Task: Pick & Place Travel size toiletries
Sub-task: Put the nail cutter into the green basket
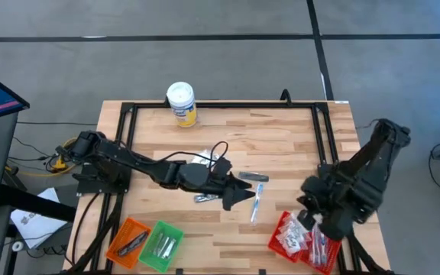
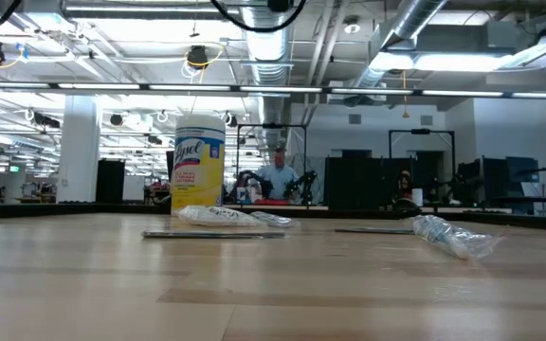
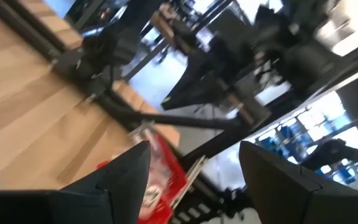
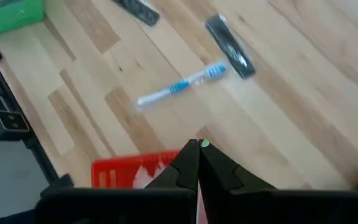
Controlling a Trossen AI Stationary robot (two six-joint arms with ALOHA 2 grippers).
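Wooden slatted tabletop (image 1: 281,145), toiletries scattered mid-board. Left tool (image 1: 239,197) hovers high over the centre, fingers spread wide, nothing between them. Right tool (image 4: 198,163) hangs above the red mesh basket (image 1: 281,233) at the near right corner, fingers pressed shut, empty.

Loose items near the left tool: one clear-wrapped toothbrush with blue-and-white bristles (image 1: 256,205) below its tips; one dark narrow wrapped item (image 1: 253,177) slightly farther back; one silvery wrapped stick (image 1: 205,198) under the arm; a white sachet (image 1: 201,160) behind the forearm, partly hidden. So four loose pieces, as far as I can count.

Step in hand, by my reading: picking the toothbrush. Best to straddle its slim shaft crosswise, descend until fingertips nearly meet the wood, then close, since thin wrap slips.

Baskets: three, being one orange (image 1: 128,241), one green (image 1: 161,244), one red. One white-lidded yellow canister (image 1: 182,103) stands at the far edge.
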